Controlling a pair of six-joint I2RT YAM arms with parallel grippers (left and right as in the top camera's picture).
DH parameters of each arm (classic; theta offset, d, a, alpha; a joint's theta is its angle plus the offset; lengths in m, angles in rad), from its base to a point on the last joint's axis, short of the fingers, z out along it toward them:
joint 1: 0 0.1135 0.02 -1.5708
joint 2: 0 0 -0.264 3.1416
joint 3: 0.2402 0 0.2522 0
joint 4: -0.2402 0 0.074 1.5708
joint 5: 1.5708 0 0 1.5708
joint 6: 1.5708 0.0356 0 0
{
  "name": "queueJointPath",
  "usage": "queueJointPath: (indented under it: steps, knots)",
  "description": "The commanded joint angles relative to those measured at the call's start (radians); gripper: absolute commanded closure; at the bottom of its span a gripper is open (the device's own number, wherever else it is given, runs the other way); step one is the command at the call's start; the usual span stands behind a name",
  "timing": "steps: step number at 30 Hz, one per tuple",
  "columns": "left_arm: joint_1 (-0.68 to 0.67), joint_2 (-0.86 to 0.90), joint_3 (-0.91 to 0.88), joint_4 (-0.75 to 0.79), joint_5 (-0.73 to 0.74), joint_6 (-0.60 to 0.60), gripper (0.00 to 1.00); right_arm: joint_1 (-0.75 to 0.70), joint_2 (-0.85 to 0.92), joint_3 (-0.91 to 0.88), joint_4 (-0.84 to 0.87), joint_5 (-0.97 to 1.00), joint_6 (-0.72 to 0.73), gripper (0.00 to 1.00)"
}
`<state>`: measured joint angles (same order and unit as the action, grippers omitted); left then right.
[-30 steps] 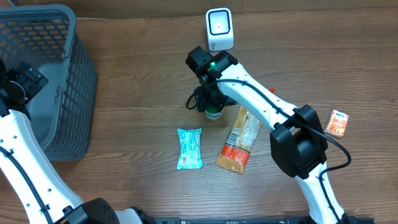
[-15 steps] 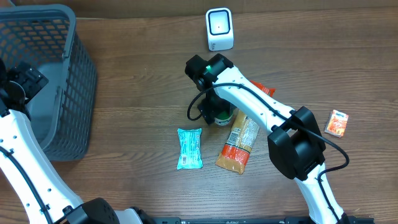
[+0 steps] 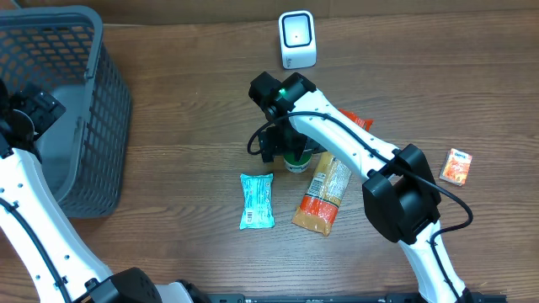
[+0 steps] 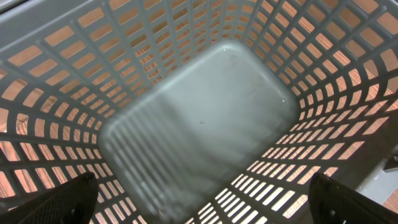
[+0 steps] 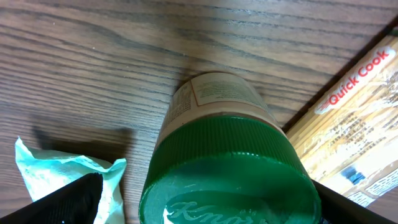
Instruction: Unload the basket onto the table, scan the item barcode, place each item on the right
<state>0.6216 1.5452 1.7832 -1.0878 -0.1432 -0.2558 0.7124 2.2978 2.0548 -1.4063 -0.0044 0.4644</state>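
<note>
a: right gripper [image 5: 202,202]?
b: jaws wide, one on each side of the green-lidded jar [image 5: 230,168], no squeeze. jar sits on the table [image 3: 177,160] just beside the noodle pack [image 3: 324,194]. arm stretched inward, wrist down.
a: left?
b: left gripper [image 4: 202,199] wide open above the basket [image 4: 298,68].

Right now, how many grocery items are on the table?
4: green-lidded jar at centre; teal plastic packet below-left of it; yellow noodle pouch to its right; small orange box far right.

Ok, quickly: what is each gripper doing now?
Left gripper: open, empty, over the basket.
Right gripper: open, jar between its fingers, not gripped.
</note>
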Motion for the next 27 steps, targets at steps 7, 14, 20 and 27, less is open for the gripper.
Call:
queueJointPath:
  steps: [7, 14, 20, 27]
  knots:
    - [-0.007, 0.005, 0.024, -0.001, -0.005, -0.013, 0.00, -0.001, 0.006, -0.006, -0.009, 0.038, 0.112, 0.01]
    - [-0.007, 0.005, 0.024, -0.001, -0.005, -0.013, 0.00, -0.001, 0.006, -0.006, 0.045, -0.061, 0.116, 0.00]
    - [-0.007, 0.005, 0.024, -0.001, -0.005, -0.013, 0.00, -0.001, 0.006, -0.006, 0.121, -0.206, 0.153, 0.00]
    - [-0.007, 0.005, 0.024, -0.001, -0.006, -0.013, 0.00, -0.001, 0.006, -0.006, 0.124, -0.071, 0.481, 0.00]
